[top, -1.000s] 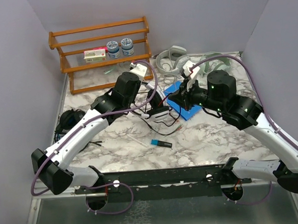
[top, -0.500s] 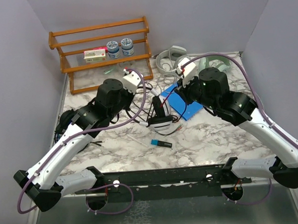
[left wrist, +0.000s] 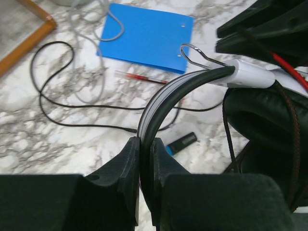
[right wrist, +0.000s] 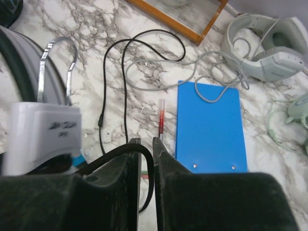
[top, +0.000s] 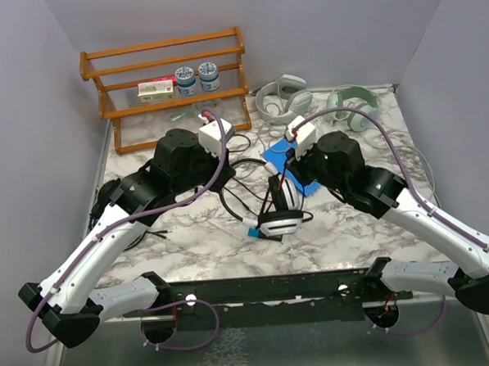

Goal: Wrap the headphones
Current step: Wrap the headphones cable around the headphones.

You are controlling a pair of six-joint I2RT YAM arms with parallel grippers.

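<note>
The white-and-black headphones [top: 280,212] hang between my two arms above the table's middle. In the left wrist view my left gripper [left wrist: 146,147] is shut on their dark headband [left wrist: 161,98], and a black ear cup [left wrist: 262,120] shows to the right. In the right wrist view my right gripper [right wrist: 147,149] is opening around their thin black cable [right wrist: 111,91], which loops over between the jaws. The white slider [right wrist: 43,132] is at the left. An all-black pair [top: 114,194] lies at the left. A pale grey-white pair [top: 283,96] lies at the back.
A blue card [top: 277,155] and a red pen [right wrist: 161,120] lie under the arms. A blue-black stick [left wrist: 182,142] lies beside the headphones. A wooden rack [top: 165,80] with jars stands at the back left. A pale greenish pair [top: 353,103] lies at the back right.
The white-and-black headphones have moved nearer and to the right, carried by both grippers. The left gripper moved nearer and to the right and the right gripper came down.
</note>
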